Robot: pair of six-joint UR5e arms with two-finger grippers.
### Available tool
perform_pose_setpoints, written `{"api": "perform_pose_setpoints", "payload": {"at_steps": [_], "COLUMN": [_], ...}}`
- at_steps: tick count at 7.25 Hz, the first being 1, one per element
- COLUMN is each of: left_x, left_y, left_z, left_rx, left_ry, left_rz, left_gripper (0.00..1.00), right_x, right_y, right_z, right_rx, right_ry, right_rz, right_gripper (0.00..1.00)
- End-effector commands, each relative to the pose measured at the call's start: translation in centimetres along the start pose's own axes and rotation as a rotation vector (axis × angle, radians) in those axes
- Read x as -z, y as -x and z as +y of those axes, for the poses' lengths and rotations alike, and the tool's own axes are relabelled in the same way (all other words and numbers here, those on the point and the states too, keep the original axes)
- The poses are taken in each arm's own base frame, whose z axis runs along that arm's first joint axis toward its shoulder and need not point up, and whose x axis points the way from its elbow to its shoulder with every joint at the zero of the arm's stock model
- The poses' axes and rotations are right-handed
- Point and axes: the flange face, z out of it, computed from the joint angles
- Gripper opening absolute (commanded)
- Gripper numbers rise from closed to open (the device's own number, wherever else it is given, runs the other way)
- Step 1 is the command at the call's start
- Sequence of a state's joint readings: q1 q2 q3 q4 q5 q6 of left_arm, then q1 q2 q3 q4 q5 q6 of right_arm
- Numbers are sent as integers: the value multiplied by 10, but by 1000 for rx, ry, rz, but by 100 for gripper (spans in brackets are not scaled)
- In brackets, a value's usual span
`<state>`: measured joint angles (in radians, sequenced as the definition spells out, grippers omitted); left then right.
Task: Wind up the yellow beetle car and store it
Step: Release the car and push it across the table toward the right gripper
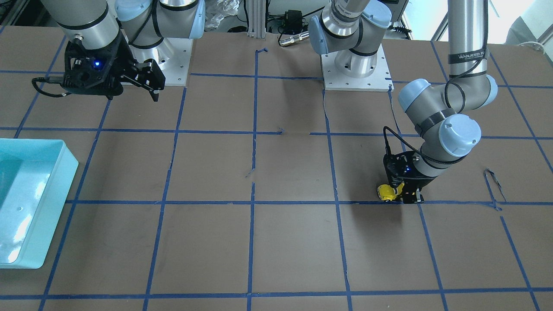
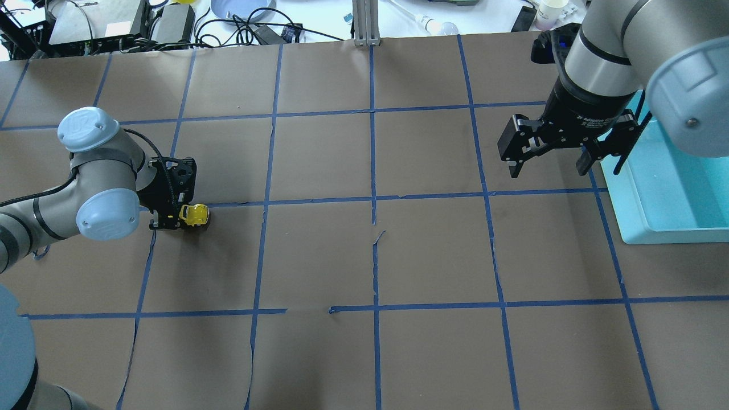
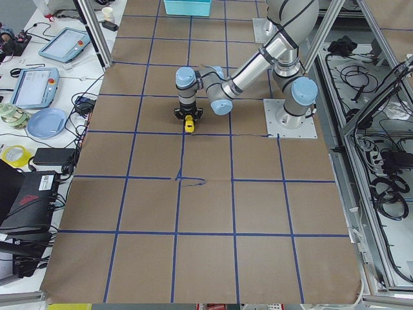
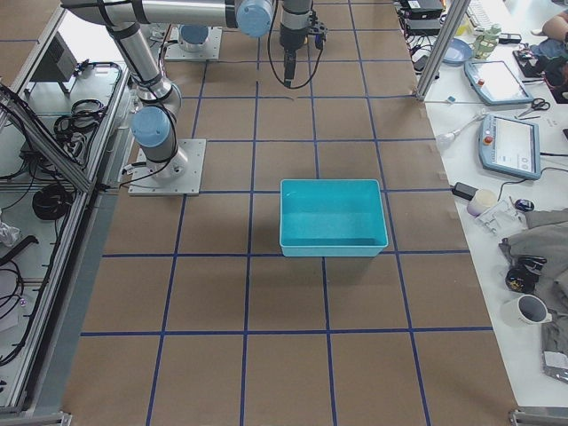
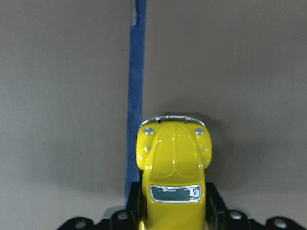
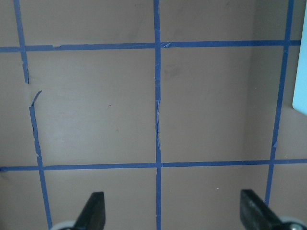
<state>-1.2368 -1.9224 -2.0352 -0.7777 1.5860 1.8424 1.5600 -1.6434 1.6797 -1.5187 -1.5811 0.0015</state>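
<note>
The yellow beetle car (image 2: pixel 195 214) sits low at the table surface, beside a blue tape line on the left side of the table. My left gripper (image 2: pixel 183 217) is shut on its rear half, and the nose sticks out. In the left wrist view the car (image 5: pixel 173 165) fills the lower middle, with a finger close against each of its sides. It also shows in the front view (image 1: pixel 388 193) under the left gripper (image 1: pixel 401 195). My right gripper (image 2: pixel 548 168) is open and empty, held above the table beside the bin; its fingertips (image 6: pixel 93 208) are spread wide.
A turquoise bin (image 2: pixel 626 212) stands on the table's right side, close to the right gripper; it also shows in the front view (image 1: pixel 41 181) and the right side view (image 4: pixel 333 244), with nothing visible inside. Brown table with a blue tape grid (image 2: pixel 373 199).
</note>
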Motion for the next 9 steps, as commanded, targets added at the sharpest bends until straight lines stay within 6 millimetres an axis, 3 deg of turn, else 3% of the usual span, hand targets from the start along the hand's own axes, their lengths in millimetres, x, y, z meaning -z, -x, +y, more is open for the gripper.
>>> {"api": "perform_pose_setpoints", "payload": {"at_steps": [1,3,6,8,9], "left_x": [1,8,12,32,51], "left_y": [0,2,3,7,10], "left_z": [3,4,1,-19,-48], "left_rx": [7,15,15,97,90], "left_ry": [0,6,6,-2,-4], "left_rz": [0,-14,-17,-60,-58], "left_gripper": [79,93,93,93,93], "right_x": [0,0,0,0,2], "right_y": [0,0,0,0,-1], "right_z": [0,0,0,0,0], "right_rx": [0,0,0,9,6], "right_ry": [2,0,-1,-1,-6], "right_rz": [2,0,0,0,-4], "right_gripper": [100,100,100,100,100]}}
